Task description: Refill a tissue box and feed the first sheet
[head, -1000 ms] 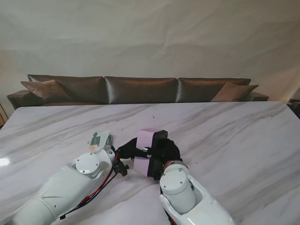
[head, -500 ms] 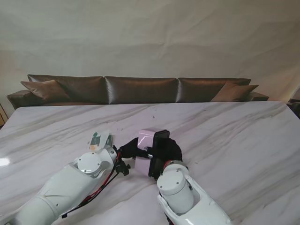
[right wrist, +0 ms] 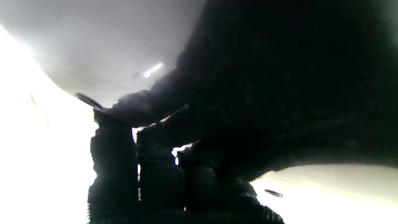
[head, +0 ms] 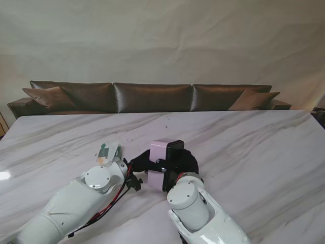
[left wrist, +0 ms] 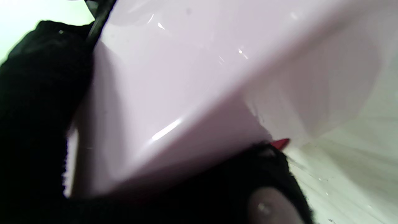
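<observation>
Two hands meet near the middle of the table's (head: 244,137) near edge. Going from the left, a small green-and-white tissue pack (head: 108,152) lies flat, just beyond our left arm. Next, our left hand (head: 139,163) presses its black-gloved fingers against the pink tissue box (head: 159,161), which stands tilted on edge. Our right hand (head: 184,162) clamps the box's dark right side.

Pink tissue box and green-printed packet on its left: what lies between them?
In the stand view, only the left hand, its black fingers on the tissue box; the packet lies apart.
</observation>
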Motion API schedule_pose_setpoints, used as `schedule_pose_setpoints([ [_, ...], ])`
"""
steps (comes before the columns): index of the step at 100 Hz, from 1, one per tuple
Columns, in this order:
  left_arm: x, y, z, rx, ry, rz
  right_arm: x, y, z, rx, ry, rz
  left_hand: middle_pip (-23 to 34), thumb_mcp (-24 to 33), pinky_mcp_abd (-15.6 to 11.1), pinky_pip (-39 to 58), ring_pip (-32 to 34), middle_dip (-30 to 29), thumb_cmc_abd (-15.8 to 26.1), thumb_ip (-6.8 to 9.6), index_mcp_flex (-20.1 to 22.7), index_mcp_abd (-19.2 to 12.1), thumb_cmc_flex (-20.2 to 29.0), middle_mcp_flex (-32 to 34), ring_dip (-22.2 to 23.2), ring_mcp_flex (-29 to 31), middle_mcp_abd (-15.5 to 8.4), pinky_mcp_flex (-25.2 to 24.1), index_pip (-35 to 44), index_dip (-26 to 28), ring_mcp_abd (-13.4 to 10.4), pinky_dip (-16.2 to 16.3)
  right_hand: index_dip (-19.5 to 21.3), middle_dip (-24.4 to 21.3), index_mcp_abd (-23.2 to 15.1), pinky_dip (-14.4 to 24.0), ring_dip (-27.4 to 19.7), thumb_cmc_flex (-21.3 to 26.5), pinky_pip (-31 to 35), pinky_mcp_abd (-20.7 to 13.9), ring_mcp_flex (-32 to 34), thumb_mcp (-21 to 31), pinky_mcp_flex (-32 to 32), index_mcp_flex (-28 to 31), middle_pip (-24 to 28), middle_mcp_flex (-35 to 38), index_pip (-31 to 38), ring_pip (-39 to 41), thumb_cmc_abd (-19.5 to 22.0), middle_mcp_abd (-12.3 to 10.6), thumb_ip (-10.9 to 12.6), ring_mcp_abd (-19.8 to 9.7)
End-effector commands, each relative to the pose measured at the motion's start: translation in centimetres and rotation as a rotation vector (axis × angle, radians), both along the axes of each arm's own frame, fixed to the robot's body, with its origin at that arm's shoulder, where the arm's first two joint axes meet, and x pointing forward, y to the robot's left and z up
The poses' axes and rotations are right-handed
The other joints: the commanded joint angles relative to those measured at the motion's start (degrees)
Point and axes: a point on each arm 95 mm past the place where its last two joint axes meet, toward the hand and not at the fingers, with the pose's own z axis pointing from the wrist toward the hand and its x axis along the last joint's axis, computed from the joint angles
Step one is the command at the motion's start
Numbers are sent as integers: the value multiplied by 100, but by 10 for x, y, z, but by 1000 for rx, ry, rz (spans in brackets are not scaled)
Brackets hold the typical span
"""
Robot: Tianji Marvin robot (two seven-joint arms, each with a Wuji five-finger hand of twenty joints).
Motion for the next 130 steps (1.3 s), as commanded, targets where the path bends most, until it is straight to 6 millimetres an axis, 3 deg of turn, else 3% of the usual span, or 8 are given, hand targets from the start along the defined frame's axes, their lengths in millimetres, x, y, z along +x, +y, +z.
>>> schedule_pose_setpoints([
  [1, -1, -19, 4, -11, 6, -11, -12, 38, 19, 82, -10, 93, 247, 1049, 58, 1397, 1892, 94, 1449, 254, -70, -27, 1105, 205, 67, 587, -59, -977, -31, 236, 812, -11, 873, 398, -2823, 570, 1086, 6725, 10394, -1991, 2041, 2437, 1697, 4897, 6184, 3426, 4369, 8470, -287, -807, 1189, -1584],
  [31, -3, -15, 5, -11, 10, 21, -12, 33, 22, 26, -2, 76, 245, 1054, 58, 1397, 1888, 93, 1445, 249, -70, -27, 1109, 204, 70, 587, -55, -977, -31, 237, 817, -12, 869, 398, -2823, 588, 1090, 6751, 10394, -1986, 2041, 2469, 1698, 4896, 6192, 3425, 4371, 8472, -287, -766, 1093, -1573],
  [100, -7, -3, 14, 15, 0, 93, -12, 21, 19, -57, 24, 41, 242, 1058, 58, 1398, 1885, 92, 1444, 242, -70, -27, 1114, 202, 77, 587, -48, -977, -31, 237, 817, -12, 879, 411, -2788, 623, 1094, 6767, 10394, -1950, 2040, 2663, 1696, 4897, 6191, 3426, 4368, 8474, -287, -703, 626, -1539],
  [103, -7, -3, 14, 16, 0, 95, -11, 21, 18, -60, 26, 40, 242, 1055, 58, 1398, 1885, 91, 1449, 241, -70, -27, 1106, 201, 77, 587, -47, -977, -31, 237, 817, -12, 880, 412, -2788, 623, 1093, 6762, 10394, -1950, 2040, 2672, 1696, 4897, 6191, 3426, 4367, 8472, -287, -703, 598, -1538],
  [107, -7, -3, 14, 19, 1, 98, -10, 20, 17, -62, 28, 39, 242, 1055, 58, 1398, 1885, 91, 1447, 240, -70, -27, 1109, 200, 77, 587, -45, -977, -31, 237, 817, -12, 883, 415, -2788, 625, 1091, 6733, 10394, -1940, 2040, 2789, 1697, 4897, 6189, 3427, 4366, 8473, -287, -703, 359, -1540],
  [130, -6, 0, 14, 26, 1, 106, -8, 16, 14, -85, 36, 33, 241, 1059, 58, 1398, 1885, 91, 1449, 241, -69, -27, 1115, 200, 78, 587, -44, -977, -31, 238, 817, -12, 884, 417, -2788, 628, 1101, 6710, 10394, -1935, 2043, 2909, 1702, 4897, 6187, 3427, 4366, 8472, -287, -704, 114, -1549],
])
